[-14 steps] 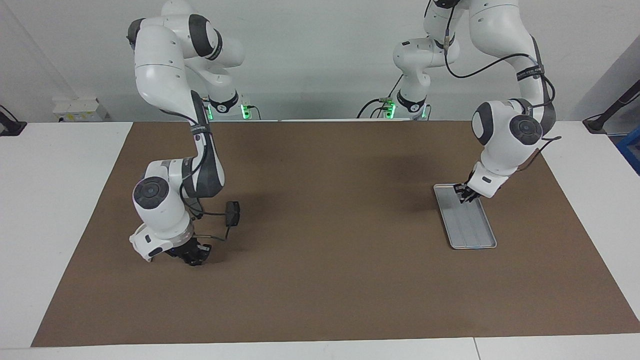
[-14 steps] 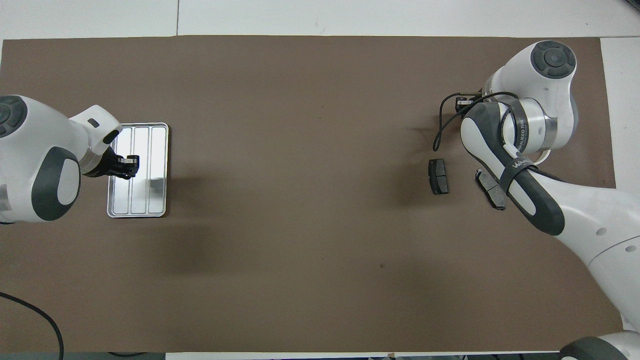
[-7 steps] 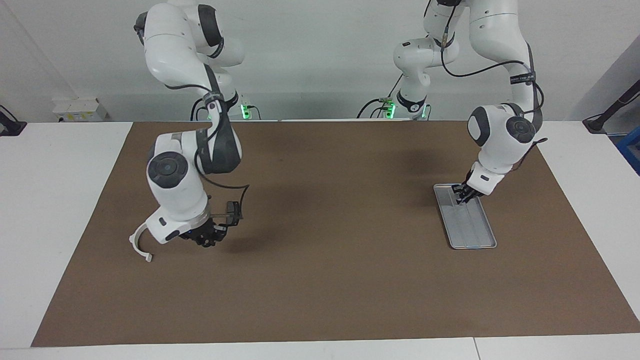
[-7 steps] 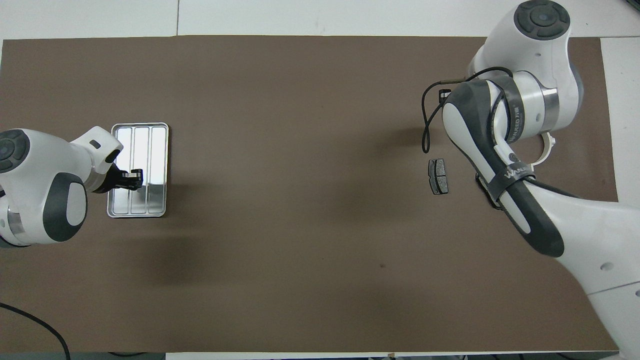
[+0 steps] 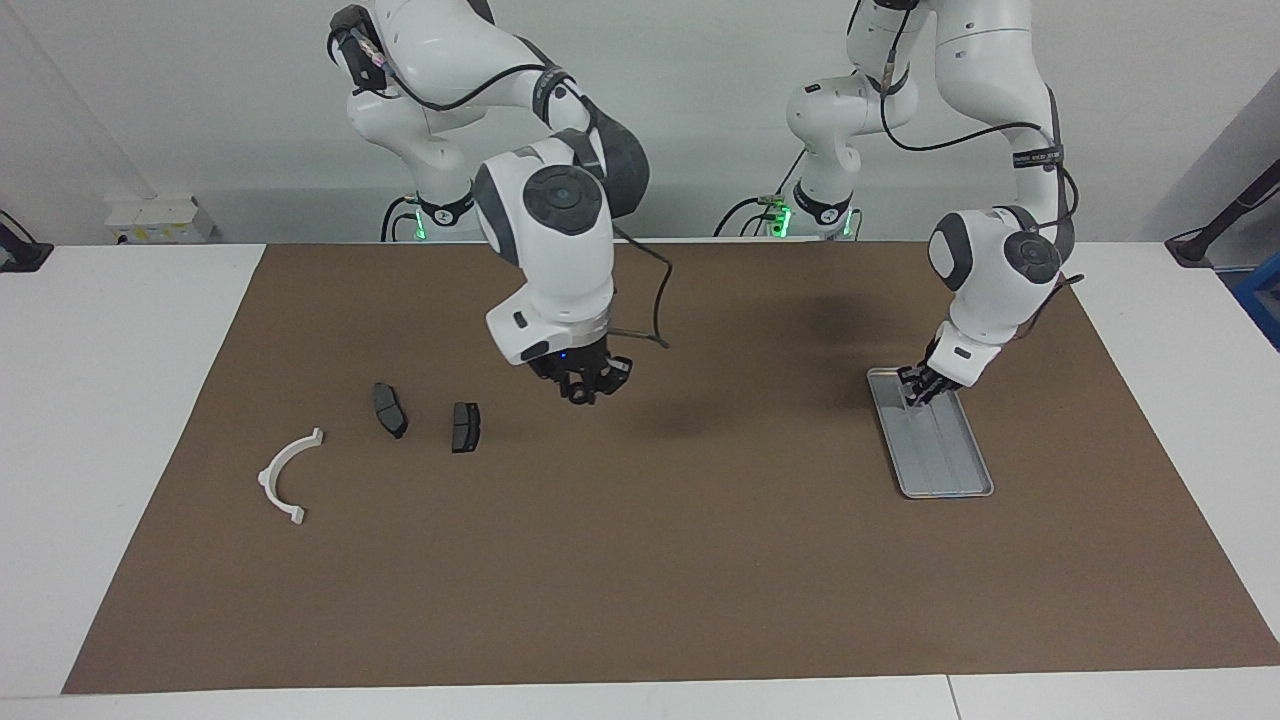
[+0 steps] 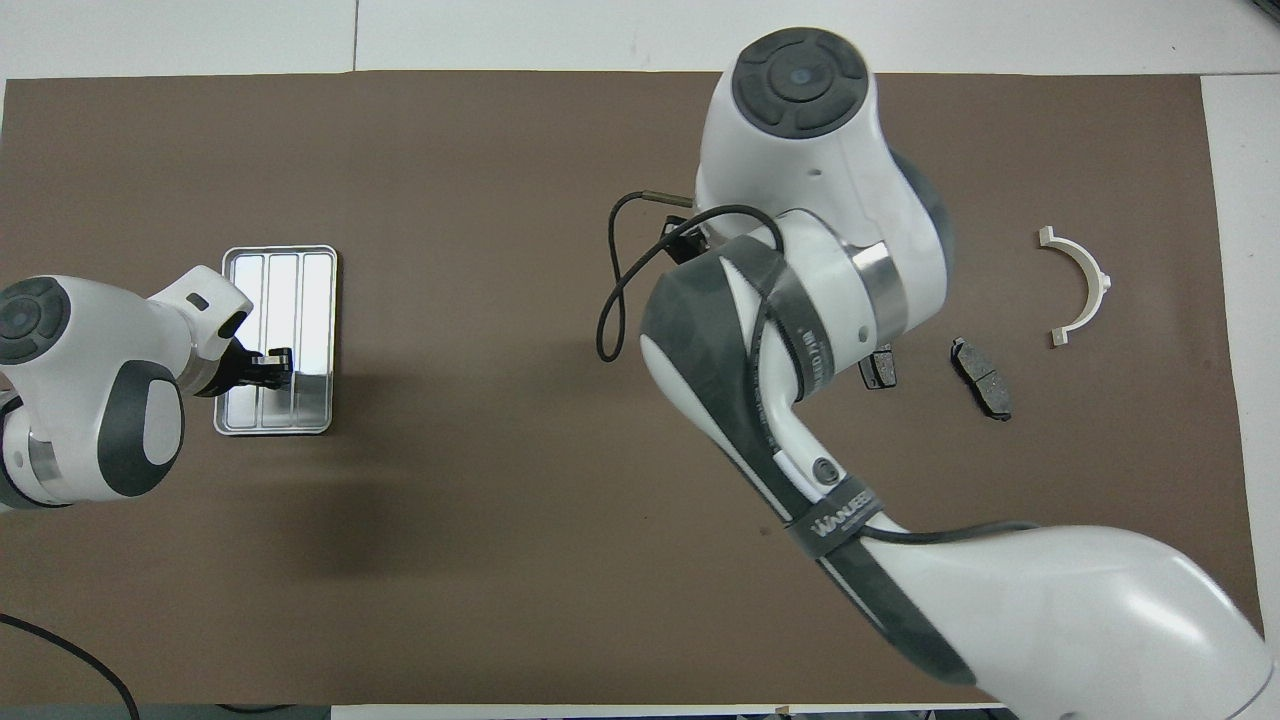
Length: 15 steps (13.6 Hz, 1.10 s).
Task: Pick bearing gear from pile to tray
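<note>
The pile lies toward the right arm's end of the mat: a white half-ring bracket [image 5: 287, 477] [image 6: 1078, 285] and two dark grey brake pads [image 5: 390, 409] [image 5: 465, 426], one of them [image 6: 880, 368] half covered by the arm in the overhead view. My right gripper [image 5: 590, 385] hangs raised over bare mat between the pile and the tray. No bearing gear shows, and I cannot tell whether this gripper carries one. The silver tray [image 5: 945, 470] [image 6: 315, 290] sits toward the left arm's end. My left gripper [image 5: 915, 392] [image 6: 268, 362] is shut, low over the tray.
A brown mat [image 5: 700, 580] covers most of the white table. A black cable loop [image 6: 610, 300] hangs from the right wrist. The right arm's bulk hides the mat's middle in the overhead view. A blue bin [image 5: 1265, 295] stands off the table's edge.
The right arm rose from the pile and swung toward the mat's middle, uncovering the bracket and one pad. The left gripper crept a little along the tray toward the robots.
</note>
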Tool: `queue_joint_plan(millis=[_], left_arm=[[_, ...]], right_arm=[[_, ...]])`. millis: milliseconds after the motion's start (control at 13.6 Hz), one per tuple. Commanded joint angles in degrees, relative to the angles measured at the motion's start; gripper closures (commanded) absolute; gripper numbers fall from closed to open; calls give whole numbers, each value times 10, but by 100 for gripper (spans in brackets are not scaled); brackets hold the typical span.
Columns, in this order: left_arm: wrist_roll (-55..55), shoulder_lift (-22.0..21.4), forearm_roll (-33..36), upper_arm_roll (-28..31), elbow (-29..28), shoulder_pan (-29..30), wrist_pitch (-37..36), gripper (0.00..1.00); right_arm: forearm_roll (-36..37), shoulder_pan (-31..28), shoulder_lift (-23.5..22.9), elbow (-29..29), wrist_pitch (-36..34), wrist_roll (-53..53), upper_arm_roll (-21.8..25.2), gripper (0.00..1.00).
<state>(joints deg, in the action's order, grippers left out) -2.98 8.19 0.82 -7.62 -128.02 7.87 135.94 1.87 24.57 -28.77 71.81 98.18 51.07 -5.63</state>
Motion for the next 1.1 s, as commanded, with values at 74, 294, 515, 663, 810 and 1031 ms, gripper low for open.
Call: queue_joint_plan(millis=[74, 294, 515, 663, 810, 1031], left_arm=[[-2, -19, -6, 0, -29, -2, 27, 61], [-1, -14, -7, -1, -11, -2, 18, 0], [-7, -11, -14, -2, 57, -5, -52, 0], [-10, -7, -29, -2, 104, -14, -96, 0], [-32, -7, -34, -2, 110, -22, -100, 0], [-57, -8, -34, -2, 111, -38, -100, 0]], right_arm=[[-18, 59, -30, -17, 30, 111, 3, 100], [-6, 105, -77, -17, 84, 174, 6, 100], [21, 123, -113, -13, 141, 198, 5, 100], [25, 124, -125, -10, 169, 200, 5, 100], [31, 123, -133, -8, 190, 199, 4, 100], [42, 123, -150, 3, 223, 200, 5, 100]])
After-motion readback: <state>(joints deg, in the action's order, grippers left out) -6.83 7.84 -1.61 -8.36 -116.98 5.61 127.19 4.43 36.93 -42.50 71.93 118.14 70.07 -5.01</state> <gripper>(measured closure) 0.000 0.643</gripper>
